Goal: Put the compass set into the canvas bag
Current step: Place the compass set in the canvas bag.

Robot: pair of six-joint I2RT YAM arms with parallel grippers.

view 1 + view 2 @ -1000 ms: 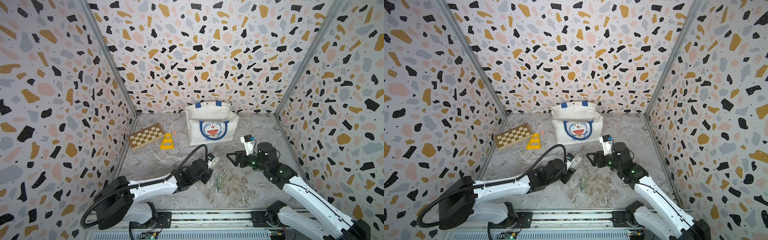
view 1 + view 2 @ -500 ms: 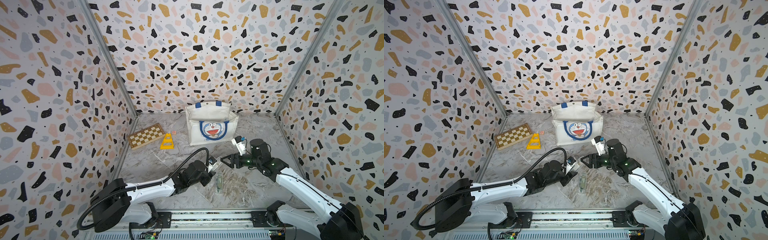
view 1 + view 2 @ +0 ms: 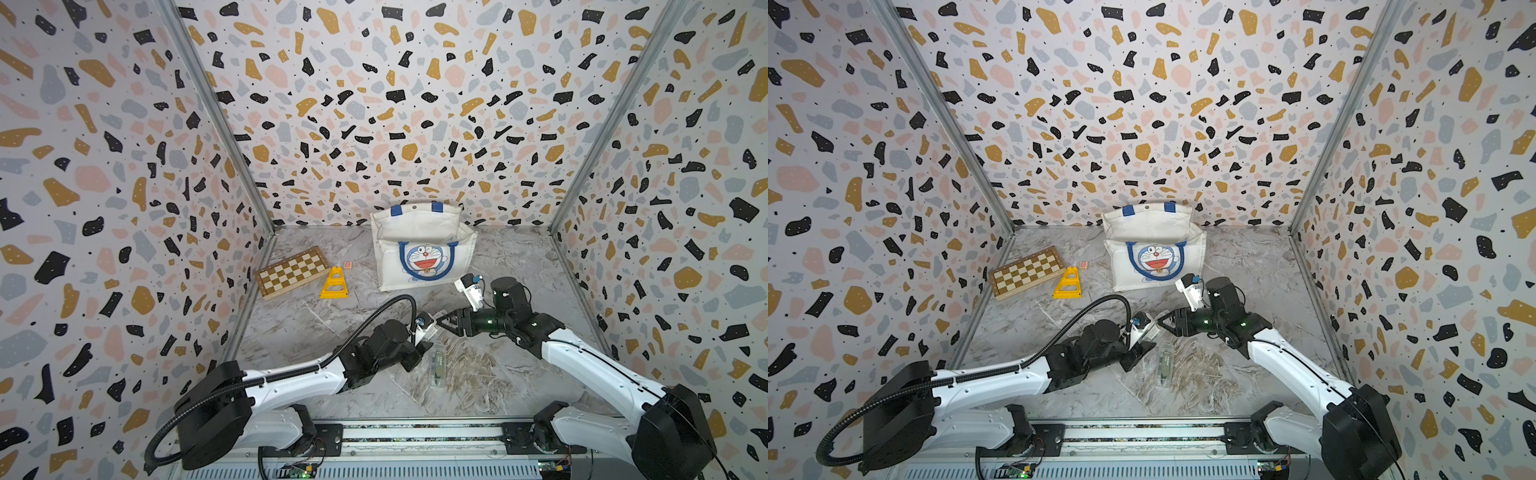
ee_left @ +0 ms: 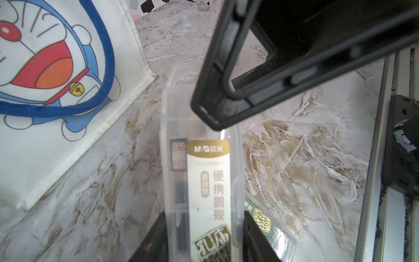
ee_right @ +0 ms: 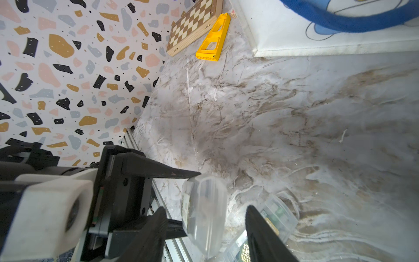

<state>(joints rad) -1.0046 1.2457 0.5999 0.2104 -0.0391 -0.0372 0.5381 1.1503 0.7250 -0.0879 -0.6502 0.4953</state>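
The compass set (image 4: 208,181) is a clear plastic case with a white and gold label. My left gripper (image 4: 205,215) is shut on one end of it, well above the table. In both top views this happens at mid-table (image 3: 431,334). My right gripper (image 5: 205,208) reaches in from the right (image 3: 444,323). Its jaws are open and stand on either side of the case's free end (image 5: 204,204), with a gap still showing on one side. The canvas bag (image 3: 424,249) stands upright behind them, white with blue handles, its top open.
A second clear case (image 3: 437,365) with a green label lies flat on the table under the held one. At the back left are a chessboard (image 3: 293,272), a yellow triangular stand (image 3: 333,284) and a small pink cube (image 3: 348,264). Patterned walls enclose three sides.
My right arm has swung left and down to the case's free end, and its jaws have narrowed. My left gripper kept its hold and barely moved.
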